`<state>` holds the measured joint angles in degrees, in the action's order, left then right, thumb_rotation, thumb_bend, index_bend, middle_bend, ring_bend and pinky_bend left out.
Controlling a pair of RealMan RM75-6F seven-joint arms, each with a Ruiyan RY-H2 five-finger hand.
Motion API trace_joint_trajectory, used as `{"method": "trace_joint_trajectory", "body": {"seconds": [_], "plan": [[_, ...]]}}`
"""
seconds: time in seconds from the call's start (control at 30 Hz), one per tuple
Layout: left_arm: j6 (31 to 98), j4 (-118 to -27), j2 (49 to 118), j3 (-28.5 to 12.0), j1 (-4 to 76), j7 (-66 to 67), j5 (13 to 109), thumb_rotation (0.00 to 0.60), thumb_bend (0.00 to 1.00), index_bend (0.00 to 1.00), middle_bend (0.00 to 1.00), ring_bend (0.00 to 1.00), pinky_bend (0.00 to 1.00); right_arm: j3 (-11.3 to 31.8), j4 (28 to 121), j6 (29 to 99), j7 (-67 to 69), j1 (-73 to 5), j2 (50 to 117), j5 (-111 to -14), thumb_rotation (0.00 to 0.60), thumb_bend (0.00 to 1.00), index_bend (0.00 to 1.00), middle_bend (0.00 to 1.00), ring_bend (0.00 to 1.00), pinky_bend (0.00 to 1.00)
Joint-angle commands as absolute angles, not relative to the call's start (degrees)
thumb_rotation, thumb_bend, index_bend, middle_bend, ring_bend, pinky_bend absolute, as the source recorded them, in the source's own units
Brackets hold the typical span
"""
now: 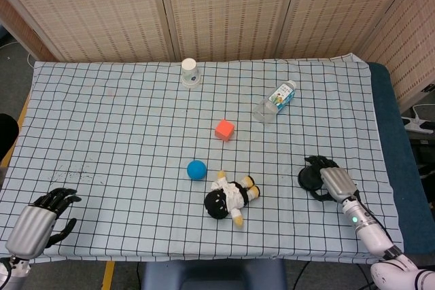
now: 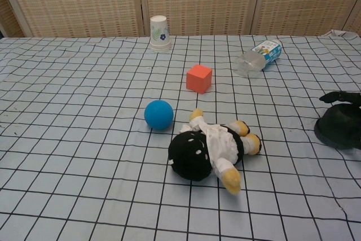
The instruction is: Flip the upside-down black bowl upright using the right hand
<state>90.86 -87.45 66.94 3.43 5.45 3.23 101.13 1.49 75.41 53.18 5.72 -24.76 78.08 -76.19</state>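
Note:
The black bowl (image 1: 310, 179) sits on the checked cloth at the right, near the front edge; in the chest view the bowl (image 2: 337, 129) is a dark mound at the right border, and I cannot tell which way up it is. My right hand (image 1: 337, 183) lies just right of it, its dark fingers (image 2: 338, 97) stretched over the bowl's far side with a thin gap showing above the bowl. My left hand (image 1: 42, 216) rests at the front left corner, fingers apart, holding nothing.
A black-and-white plush doll (image 1: 230, 196) lies left of the bowl, with a blue ball (image 1: 196, 169) and a red cube (image 1: 224, 129) beyond it. A plastic bottle (image 1: 274, 101) lies on its side further back. A paper cup (image 1: 189, 72) stands at the rear.

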Motion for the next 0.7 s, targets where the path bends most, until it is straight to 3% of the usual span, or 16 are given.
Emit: {"method": "trace_joint_trajectory", "body": {"seconds": [0.03, 0.17, 0.43, 0.7], "plan": [[90.8, -87.5, 67.0, 3.5, 5.5, 3.4, 101.3, 0.6, 0.36, 0.33, 0.26, 0.22, 0.45, 1.2, 76.1, 52.4, 5.8, -25.0, 77.3, -76.3, 0.6, 0.18, 0.0, 0.0, 0.0, 0.08], [90.9, -87.5, 66.9, 3.5, 5.5, 3.5, 101.3, 0.6, 0.36, 0.33, 0.26, 0.22, 0.45, 1.0, 76.6, 53.4, 6.5, -24.7, 76.8, -77.5, 0.6, 0.13, 0.0, 0.0, 0.0, 0.06], [90.8, -87.6, 66.9, 3.5, 5.5, 3.5, 101.2, 0.6, 0.36, 0.33, 0.26, 0.22, 0.45, 1.2, 78.5, 59.5, 8.4, -22.5, 76.3, -80.3, 0.6, 0.13, 0.0, 0.0, 0.0, 0.06], [90.7, -87.6, 67.0, 3.6, 5.6, 3.6, 101.4, 0.6, 0.36, 0.33, 0.26, 0.22, 0.45, 2.2, 75.9, 61.1, 3.9, -21.9, 79.0, -79.0, 0.6, 0.13, 0.07, 0.07, 0.0, 0.07]]}}
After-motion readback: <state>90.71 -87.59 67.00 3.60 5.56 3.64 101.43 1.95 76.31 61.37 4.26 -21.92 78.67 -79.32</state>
